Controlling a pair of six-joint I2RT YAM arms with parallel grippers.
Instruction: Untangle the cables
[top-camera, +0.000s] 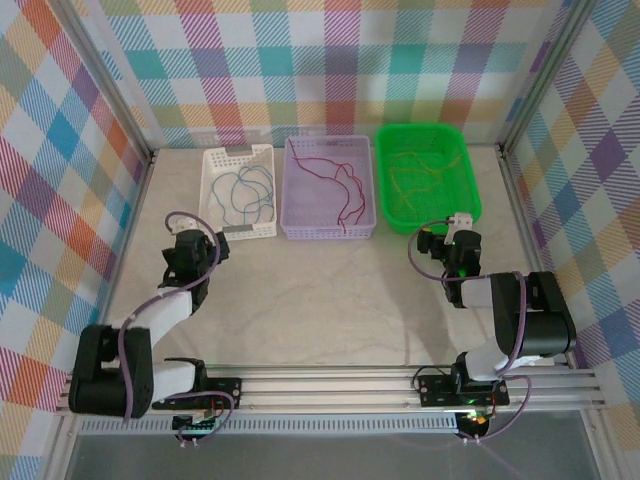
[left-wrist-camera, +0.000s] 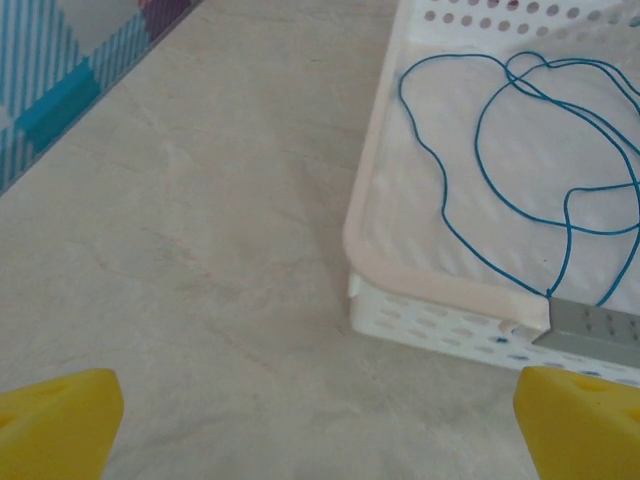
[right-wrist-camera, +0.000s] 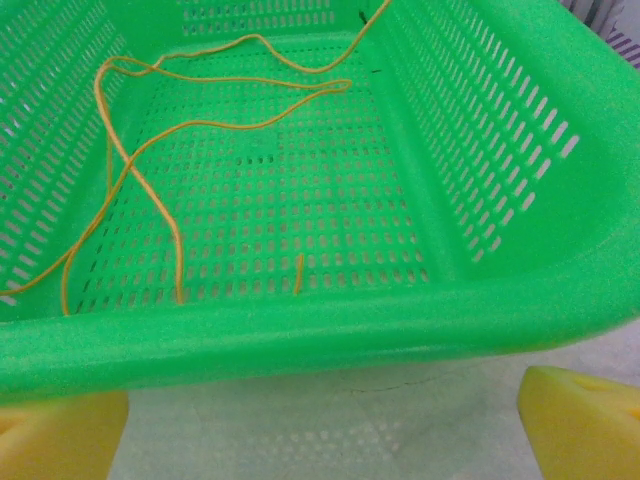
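- The cables lie apart by colour: blue cable (top-camera: 245, 190) in the white basket (top-camera: 212, 200), red cable (top-camera: 340, 185) in the lavender basket (top-camera: 330, 232), yellow cable (top-camera: 415, 175) in the green basket (top-camera: 472, 195). None lies on the counter (top-camera: 320, 300).
- Left gripper (top-camera: 190, 245): jaws spread wide, nothing between them, low over the counter just in front of the white basket's near-left corner.
- Right gripper (top-camera: 455, 235): jaws also spread wide and empty, just in front of the green basket's near wall.
- Judgement: sorting looks close to done. The step in hand reads as a final check or a pull-back from the baskets.
- To do it well, each gripper should rise before it travels, so a fingertip cannot catch a rim and drag a basket.
- If a strand needs another pick, one single run of wire away from crossings is the better target. The blue loops overlap near the far wall, so a grasp there would likely lift several runs at once.
- The wire is thin and springy, so a slow lift seems wise, with a check that no loop trails over the rim.
- The top view gives all three baskets and both arms together, but the strands are faint. Whether the lavender basket holds a second, darker strand cannot be told.
- The left wrist view resolves the blue crossings and a grey tag (left-wrist-camera: 595, 322) on the front rim, where the blue runs end.
- The right wrist view shows the yellow cable's loose ends near the front wall, lying flat on the perforated floor.
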